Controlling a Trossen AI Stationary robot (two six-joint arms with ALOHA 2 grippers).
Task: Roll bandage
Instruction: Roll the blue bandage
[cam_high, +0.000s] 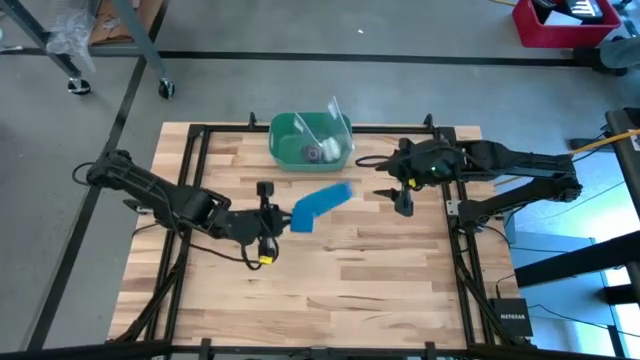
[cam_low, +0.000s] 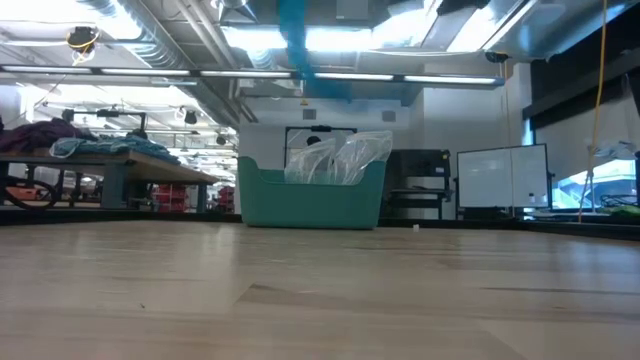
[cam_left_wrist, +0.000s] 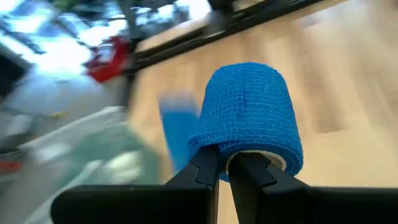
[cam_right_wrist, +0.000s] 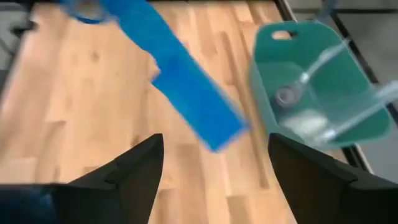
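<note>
Two dark fingers of the left gripper (cam_left_wrist: 227, 171) pinch the core of the bandage (cam_left_wrist: 249, 115), a bright blue roll with a loose flat tail. In the high view this tail (cam_high: 322, 204) hangs above the middle of the table (cam_high: 380, 290), in front of the green bin (cam_high: 310, 140). At the right side of the table, the right gripper (cam_right_wrist: 214, 168) has its fingers spread wide, with nothing between them.
</note>
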